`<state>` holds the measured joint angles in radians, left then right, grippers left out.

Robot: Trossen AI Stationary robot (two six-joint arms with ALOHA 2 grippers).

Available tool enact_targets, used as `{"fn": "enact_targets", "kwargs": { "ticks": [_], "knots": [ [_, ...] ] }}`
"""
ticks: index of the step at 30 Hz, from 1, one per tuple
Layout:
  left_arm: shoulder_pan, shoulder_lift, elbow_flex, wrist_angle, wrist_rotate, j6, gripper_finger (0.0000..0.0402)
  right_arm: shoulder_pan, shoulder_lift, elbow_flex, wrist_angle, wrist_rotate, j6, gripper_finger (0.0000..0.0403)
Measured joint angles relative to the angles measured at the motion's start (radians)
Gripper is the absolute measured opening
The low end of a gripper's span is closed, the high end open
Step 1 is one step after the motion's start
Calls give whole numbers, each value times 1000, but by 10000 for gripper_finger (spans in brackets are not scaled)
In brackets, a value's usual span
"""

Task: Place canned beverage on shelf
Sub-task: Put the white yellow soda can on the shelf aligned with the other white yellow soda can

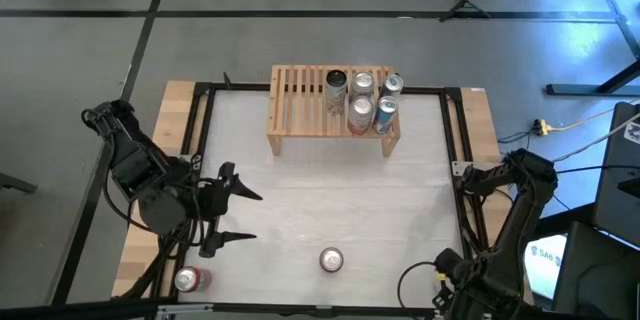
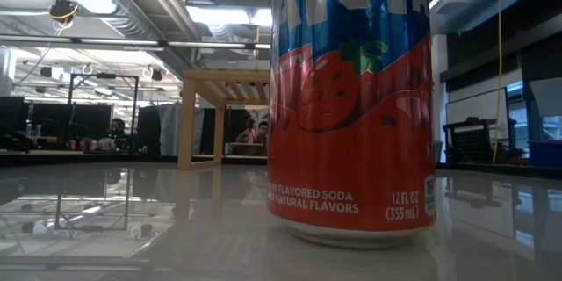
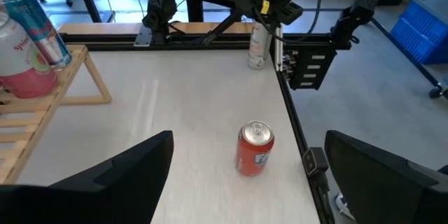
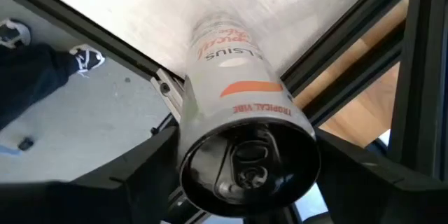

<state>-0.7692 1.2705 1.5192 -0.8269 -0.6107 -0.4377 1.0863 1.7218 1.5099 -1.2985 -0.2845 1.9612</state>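
Note:
A red soda can [image 1: 331, 259] stands upright on the white table near its near edge; it also shows in the left wrist view [image 3: 253, 150] and fills the low view [image 2: 351, 97]. My left gripper [image 1: 258, 216] is open and empty, to the can's left, pointing toward it. The light-wood shelf [image 1: 300, 110] stands at the far side with several cans [image 1: 362, 100] on its right half. My right gripper [image 1: 445, 272] is at the near right corner, open, with a white can [image 4: 238, 91] upright between its fingers [image 4: 140, 175]. My right gripper comes at the white can from above, one finger on each side of its upper part [image 4: 210, 105]. I cannot tell whether the fingers touch it. The can stands on its base by the black frame at the table's corner.
Another red can [image 1: 188, 280] is on the white top at the near left corner, beside the left arm's base. A black frame [image 1: 455, 140] runs around the white top. The shelf's left half [image 1: 290, 95] holds nothing. The table's middle is bare.

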Motion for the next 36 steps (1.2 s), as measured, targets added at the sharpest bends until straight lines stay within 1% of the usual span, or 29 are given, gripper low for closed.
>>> {"fn": "enact_targets", "kwargs": {
  "ticks": [5,8,11,15,18,24,28,31,36],
  "knots": [
    [0,0,0,28,1,-3,362,0,0,0,-4,2,-43,231],
    [0,0,0,32,1,-3,362,-3,0,1,-5,8,-72,230],
    [0,0,0,32,1,-4,362,-34,2,29,-15,42,-139,230],
    [0,0,0,33,3,-24,362,-104,0,91,-34,169,-260,230],
    [0,0,0,32,26,-48,362,-174,0,120,-72,212,-390,230],
    [0,0,0,32,18,-89,362,-319,0,143,-175,257,-706,230],
    [0,8,0,33,16,-108,362,-410,0,144,-177,267,-929,230],
    [1,28,0,33,-5,-118,362,-470,0,144,-191,284,-1096,230],
    [7,75,0,38,-22,-205,362,-573,0,144,-220,302,-1365,230]
  ]
}}
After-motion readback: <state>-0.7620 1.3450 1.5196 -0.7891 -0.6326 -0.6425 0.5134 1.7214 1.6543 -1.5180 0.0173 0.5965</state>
